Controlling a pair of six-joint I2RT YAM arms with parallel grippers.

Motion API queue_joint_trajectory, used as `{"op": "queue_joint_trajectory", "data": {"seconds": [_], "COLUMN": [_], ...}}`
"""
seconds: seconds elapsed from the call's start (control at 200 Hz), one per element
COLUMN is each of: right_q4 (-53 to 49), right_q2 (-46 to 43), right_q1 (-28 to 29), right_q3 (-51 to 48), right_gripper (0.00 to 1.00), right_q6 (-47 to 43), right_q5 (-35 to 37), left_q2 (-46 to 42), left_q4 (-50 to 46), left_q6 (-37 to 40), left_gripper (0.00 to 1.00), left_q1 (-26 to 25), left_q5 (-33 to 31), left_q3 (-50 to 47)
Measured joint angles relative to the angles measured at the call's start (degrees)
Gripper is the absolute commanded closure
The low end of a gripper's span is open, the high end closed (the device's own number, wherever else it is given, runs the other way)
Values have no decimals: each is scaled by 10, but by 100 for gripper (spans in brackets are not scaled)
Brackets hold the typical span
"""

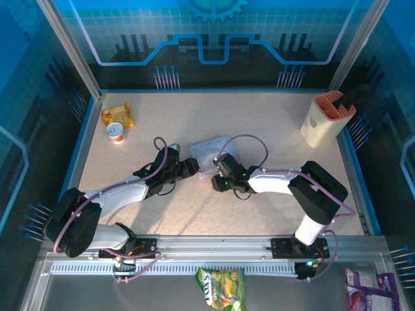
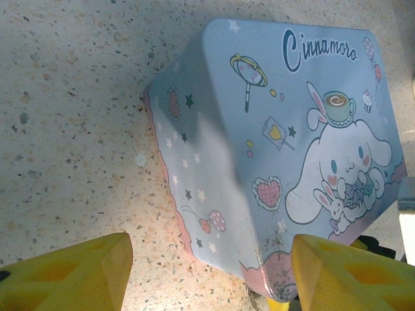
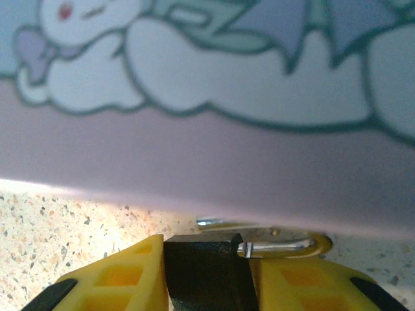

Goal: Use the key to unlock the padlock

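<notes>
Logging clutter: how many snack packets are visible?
3: an orange packet far-left on the table, a green packet and a purple packet below the front rail. Others may be hidden.

Two white-shelled arms [image 1: 123,192], black joints [image 1: 78,223], looping purple cables [image 1: 249,139], yellow hollow-celled fingertips [image 2: 71,278], black base plates [image 1: 133,248]

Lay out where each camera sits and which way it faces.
Top external: above and behind the robot, looking down on the table; left arm and right arm show.
Left wrist: low over the table, facing the tin; open left gripper at bottom.
Right wrist: just above the tin, looking down on its lid; right gripper clamps the padlock.
All share the tin.
</notes>
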Motion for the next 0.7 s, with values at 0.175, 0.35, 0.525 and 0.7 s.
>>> {"op": "queue_joint_trajectory", "data": {"seconds": [0.175, 0.35, 0.525, 0.7], "right_q4": [16, 27, 32, 41], "right_q2": [-5, -14, -30, -44], "right_q1": [-17, -31, -57, -75], "right_q3": [-11, -24, -38, -50], "right_gripper": [68, 68, 68, 68], "right_q6": [15, 26, 39, 53], "right_q5": [-23, -37, -53, -73], "left_q2": [0, 0, 2, 11], "left_q4": [0, 0, 0, 4], "left_q6": [0, 0, 0, 0], "left_gripper": [34, 34, 34, 34], "left_q1": [0, 0, 0, 0], "left_q5": [0, 0, 0, 0], "left_q3": [0, 0, 0, 0]}}
